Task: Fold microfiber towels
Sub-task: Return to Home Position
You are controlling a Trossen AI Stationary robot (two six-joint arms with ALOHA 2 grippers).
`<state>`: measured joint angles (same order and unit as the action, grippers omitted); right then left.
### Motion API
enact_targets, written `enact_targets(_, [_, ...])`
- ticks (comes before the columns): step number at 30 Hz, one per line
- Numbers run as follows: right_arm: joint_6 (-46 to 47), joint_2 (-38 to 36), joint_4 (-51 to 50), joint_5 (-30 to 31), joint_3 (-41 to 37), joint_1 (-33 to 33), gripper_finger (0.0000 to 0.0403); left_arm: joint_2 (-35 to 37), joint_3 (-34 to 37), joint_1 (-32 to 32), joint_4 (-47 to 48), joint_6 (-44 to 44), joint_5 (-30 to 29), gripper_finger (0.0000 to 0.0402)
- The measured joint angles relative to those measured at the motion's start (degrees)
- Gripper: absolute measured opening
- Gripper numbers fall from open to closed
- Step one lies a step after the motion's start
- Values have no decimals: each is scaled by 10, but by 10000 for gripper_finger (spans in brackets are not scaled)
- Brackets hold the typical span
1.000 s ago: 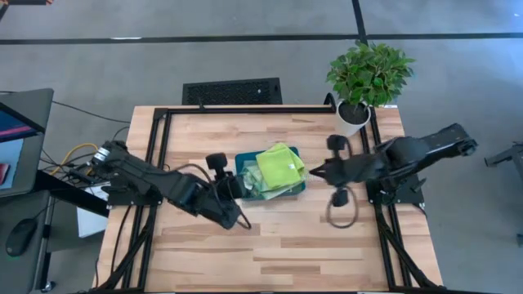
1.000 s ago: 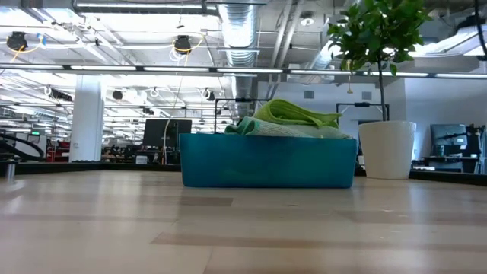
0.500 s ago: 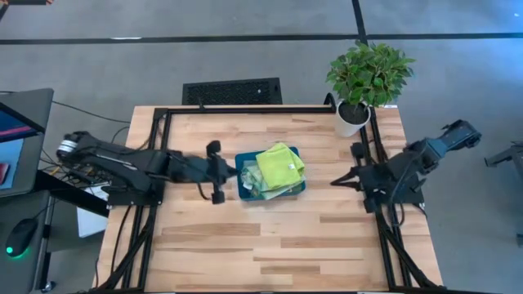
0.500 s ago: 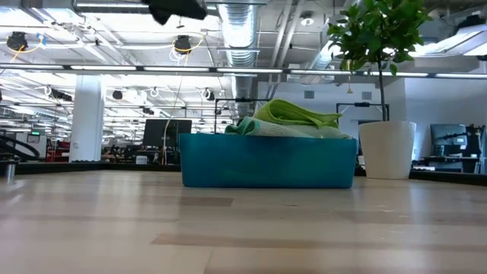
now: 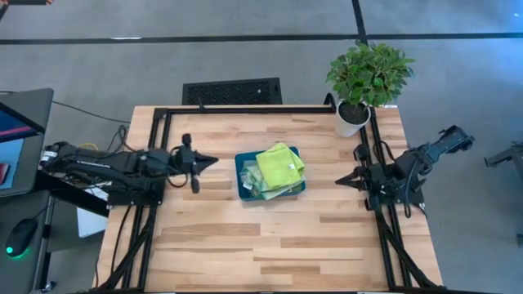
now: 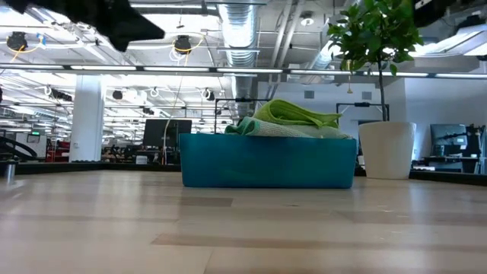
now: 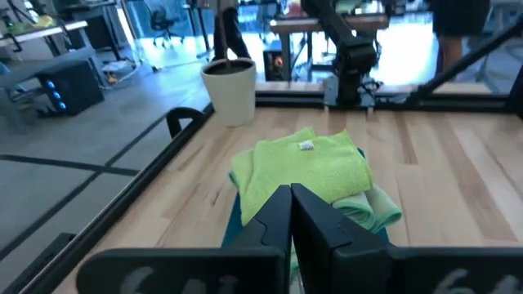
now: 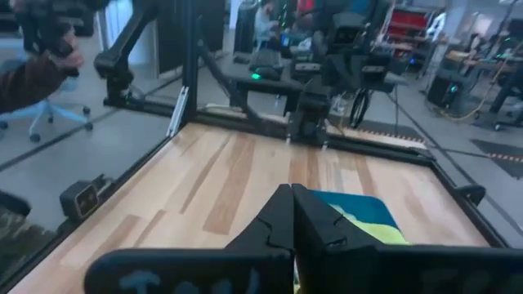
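Now both arms pulled back from tray (image 5: 240,173): left tool (image 5: 210,161) and right tool (image 5: 338,181) pressed together, empty, well apart from towels (image 5: 278,167) stacked in tray between them. Folding looks done.

The left arm (image 5: 114,162) reaches out level from the left side, and the left gripper (image 5: 209,161) points inward with its fingers (image 7: 276,216) pressed together. The right arm (image 5: 425,153) sits folded at the right side, and the right gripper (image 5: 340,181) points inward, fingers (image 8: 278,214) closed.
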<state>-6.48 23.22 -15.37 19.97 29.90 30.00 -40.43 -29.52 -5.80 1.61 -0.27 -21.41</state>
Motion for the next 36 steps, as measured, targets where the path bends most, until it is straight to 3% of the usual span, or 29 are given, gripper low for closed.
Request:
enact_targets(22, [9,-232,86,1,-194,-52,13,402,231,0,-11,-21,-35,0])
enact_targets(36, [32,-231,140,-4,-274,-58,15,398,279,0,-39,2,-31,0])
